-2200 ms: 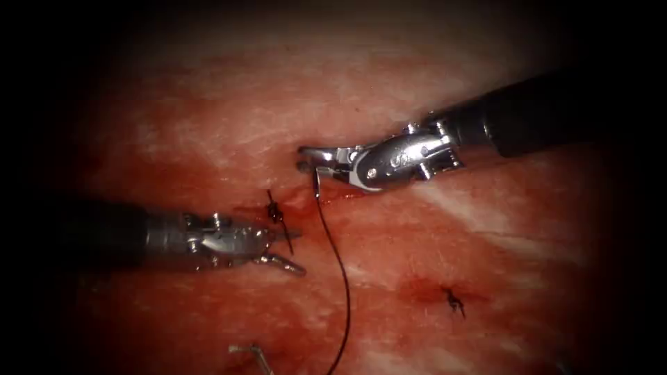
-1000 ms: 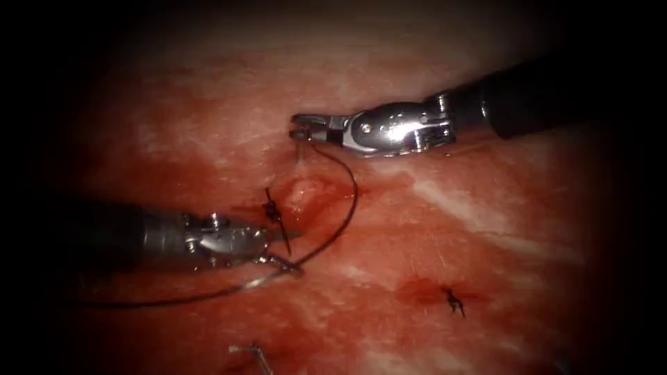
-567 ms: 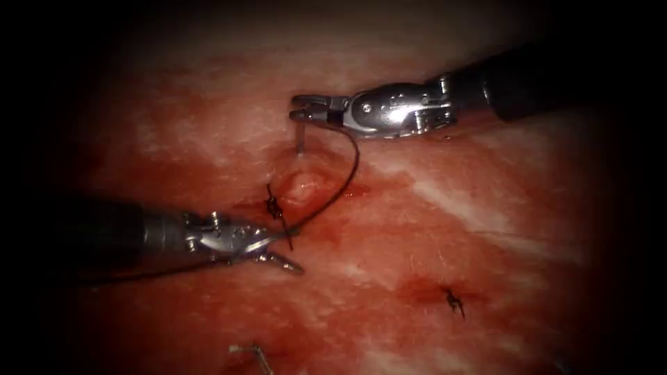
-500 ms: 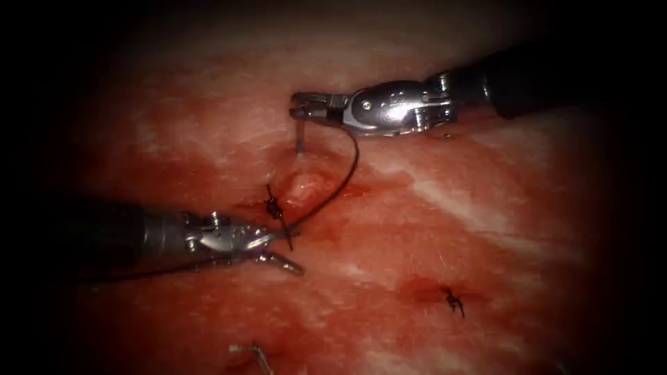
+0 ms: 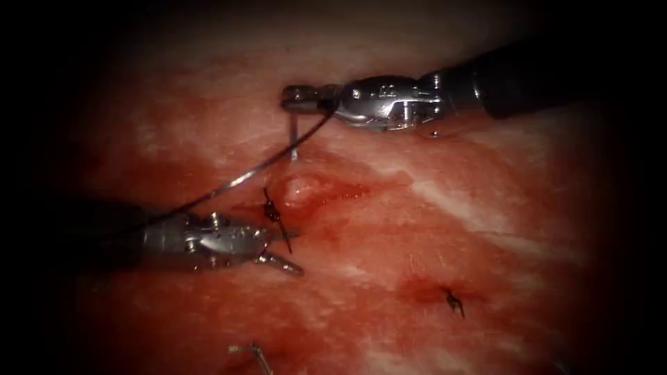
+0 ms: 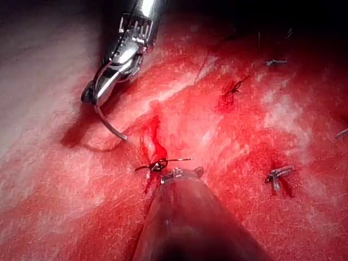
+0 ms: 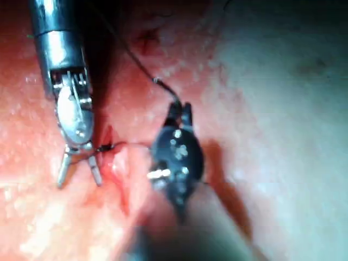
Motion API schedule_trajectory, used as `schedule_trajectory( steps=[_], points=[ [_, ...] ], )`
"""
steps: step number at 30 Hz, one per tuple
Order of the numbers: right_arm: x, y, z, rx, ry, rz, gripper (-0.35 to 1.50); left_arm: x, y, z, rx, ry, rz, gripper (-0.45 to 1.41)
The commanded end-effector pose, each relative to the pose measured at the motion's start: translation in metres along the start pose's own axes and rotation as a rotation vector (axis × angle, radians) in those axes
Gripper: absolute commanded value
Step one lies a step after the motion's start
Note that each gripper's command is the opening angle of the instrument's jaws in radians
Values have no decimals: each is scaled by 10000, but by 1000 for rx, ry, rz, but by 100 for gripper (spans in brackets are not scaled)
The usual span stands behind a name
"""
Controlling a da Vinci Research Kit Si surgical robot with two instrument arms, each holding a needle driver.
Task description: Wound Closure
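Red tissue [image 5: 486, 229], black thread [image 5: 229, 186], prob. silver needle [image 5: 294, 139].

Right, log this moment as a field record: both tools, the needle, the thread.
Right tool: jaws shut on the curved steel needle, near one end
Left tool: jaws open, holding nothing
Needle: runs down from the right tool, its far end in the pink tissue
Thin dark thread: runs from the right tool down-left past the left tool
Black stitch knot: beside the left tool's tips
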Motion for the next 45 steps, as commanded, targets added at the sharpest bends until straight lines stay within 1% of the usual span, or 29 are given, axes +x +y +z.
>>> schedule_trajectory(
  steps=[1, 5, 8, 17, 25, 32, 35, 41, 45],
  points=[
    [-8, -7, 10, 20, -23, 29, -35, -5, 3, 7, -2, -2, -2, 39],
    [-17, -8, 12, 39, -55, 126, -35, -5, 3, 7, -2, -2, -2, 39],
    [-19, -5, 13, 49, -68, 195, -35, -5, 3, 8, -1, -2, -2, 39],
    [-17, -5, 19, 127, -128, 348, -35, -5, 3, 7, -2, -2, -2, 39],
    [-14, -4, 23, 172, -151, 439, -35, -5, 2, 7, -2, -5, -1, 39],
    [-22, -10, 23, 208, -203, 545, -35, -5, 2, 7, -2, -5, -1, 39],
    [-26, -14, 23, 232, -209, 571, -35, -5, 2, 7, -3, -5, -1, 39],
    [-32, -21, 25, 261, -234, 681, -35, -5, 2, 7, -3, -5, -1, 39],
    [-36, -29, 25, 294, -250, 712, -35, -5, 2, 7, -3, -5, -1, 39]
  ],
)
